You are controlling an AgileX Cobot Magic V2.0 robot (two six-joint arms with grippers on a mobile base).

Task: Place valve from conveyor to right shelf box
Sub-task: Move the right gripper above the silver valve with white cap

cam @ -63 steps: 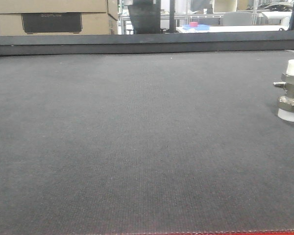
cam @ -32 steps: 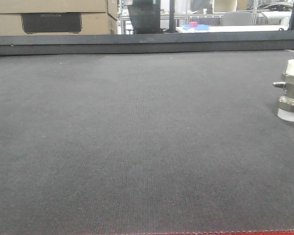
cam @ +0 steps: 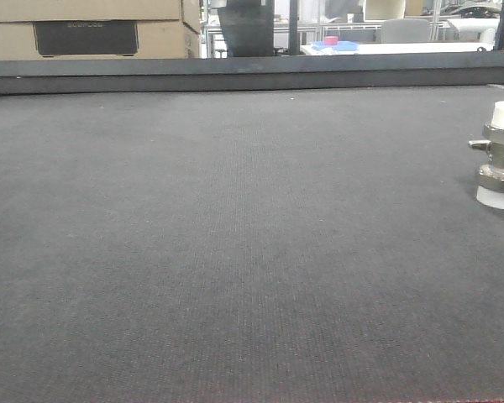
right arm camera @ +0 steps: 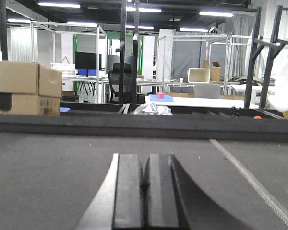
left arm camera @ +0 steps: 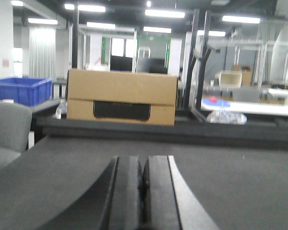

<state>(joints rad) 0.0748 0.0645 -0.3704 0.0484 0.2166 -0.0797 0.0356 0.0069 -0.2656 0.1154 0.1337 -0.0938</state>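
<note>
The valve (cam: 501, 155), a silvery hexagonal fitting with white caps top and bottom and a side nub, stands upright on the dark grey conveyor (cam: 235, 235) at the right edge of the front view. No gripper shows in that view. In the left wrist view my left gripper (left arm camera: 143, 165) is shut, its pads together with nothing between them, low over the belt. My right gripper (right arm camera: 144, 163) is likewise shut and empty over the belt. The valve appears in neither wrist view. The right shelf box is out of view.
A raised dark rail (cam: 252, 74) borders the belt's far side. Behind it stand a cardboard box (left arm camera: 121, 97), a blue crate (left arm camera: 20, 90), metal racks (right arm camera: 197, 52) and a white table (right arm camera: 197, 101). A pale stripe (right arm camera: 252, 184) runs along the belt's right side.
The front view has shifted slightly; the red strip at the belt's near edge has nearly slipped out of the bottom of the frame. The valve stays in place.
</note>
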